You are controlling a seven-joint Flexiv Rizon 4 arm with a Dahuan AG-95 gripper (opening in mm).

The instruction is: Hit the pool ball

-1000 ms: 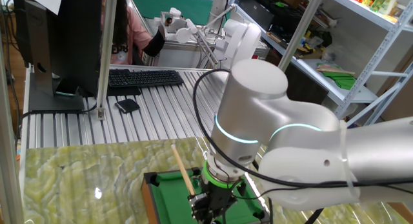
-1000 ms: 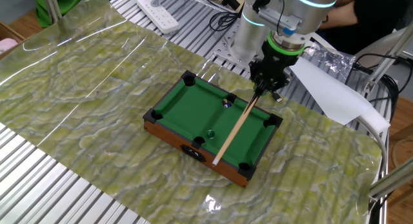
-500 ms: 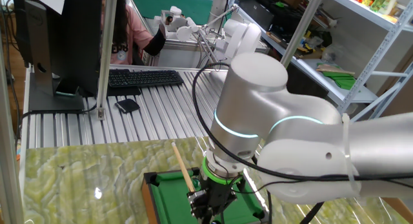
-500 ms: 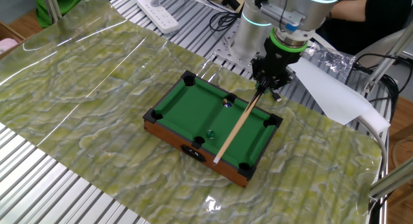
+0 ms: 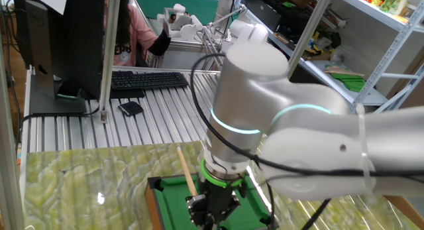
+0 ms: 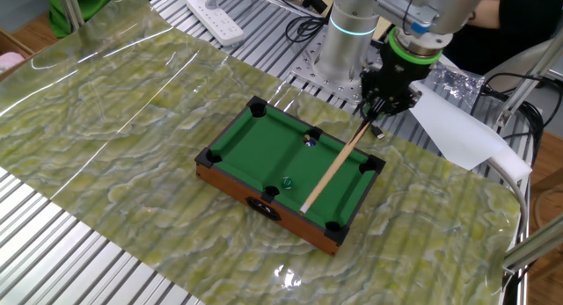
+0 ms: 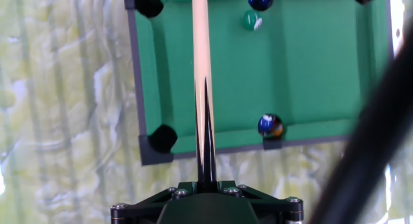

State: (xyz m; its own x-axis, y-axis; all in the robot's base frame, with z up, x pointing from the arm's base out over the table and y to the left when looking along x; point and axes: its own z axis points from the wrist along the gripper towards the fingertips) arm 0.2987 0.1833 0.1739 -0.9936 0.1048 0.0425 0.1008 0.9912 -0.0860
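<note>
End effector [image 6: 376, 114] pinched nearly shut on the butt of the cue stick [image 6: 336, 162], pointing down, so the shaft slopes across the mini pool table [image 6: 256, 144] toward its near long rail. Pool ball [image 6: 309, 140], dark with a whitish spot, against the far long rail by the side pocket, just beside the shaft, apart from the tip. Green ball [image 6: 286, 180] nearer the front rail. Likely lining up a stroke.

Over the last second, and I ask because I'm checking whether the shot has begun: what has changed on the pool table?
The gripper, shut on the cue stick, has moved up and away from the table's middle, drawing the stick back so its tip now lies further inside the mini pool table. No ball has been struck: the pool ball by the side pocket and the green ball lie where they were.
</note>
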